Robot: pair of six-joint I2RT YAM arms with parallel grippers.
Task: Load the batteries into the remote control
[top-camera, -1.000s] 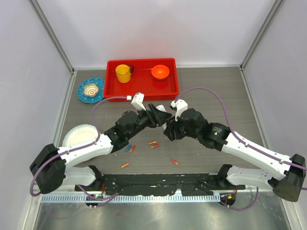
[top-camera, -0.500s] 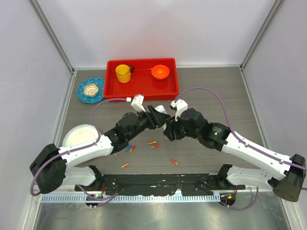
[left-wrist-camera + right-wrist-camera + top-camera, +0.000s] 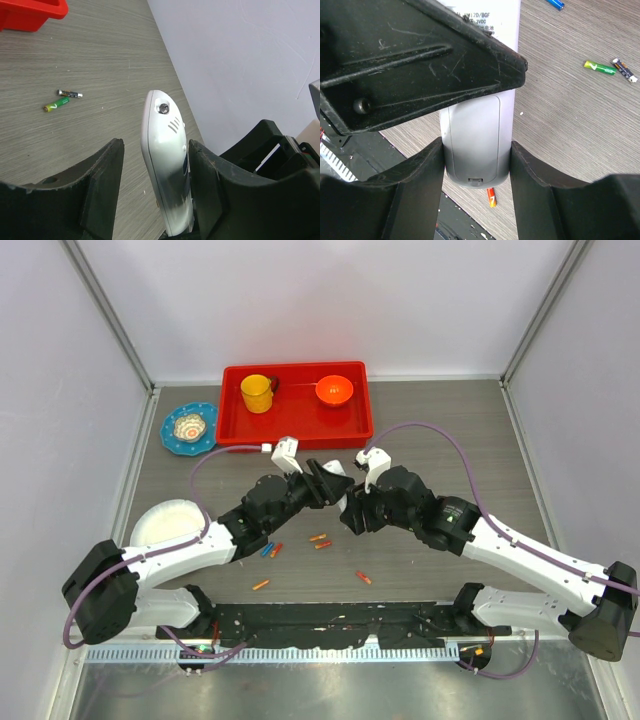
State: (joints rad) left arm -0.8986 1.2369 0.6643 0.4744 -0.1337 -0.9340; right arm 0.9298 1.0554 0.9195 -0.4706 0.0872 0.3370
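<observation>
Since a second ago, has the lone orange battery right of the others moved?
No. The orange battery lies at the same spot, just ahead of the black base rail.

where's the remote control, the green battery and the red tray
remote control (image 3: pixel 167 150): left wrist view, middle of white body
green battery (image 3: pixel 56 104): left wrist view, middle of casing
red tray (image 3: pixel 300 418): top external view, bare floor

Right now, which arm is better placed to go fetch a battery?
Probably left. The right gripper clamps the remote control on both sides; the left gripper shows a gap beside it, and batteries lie by that arm.
</observation>
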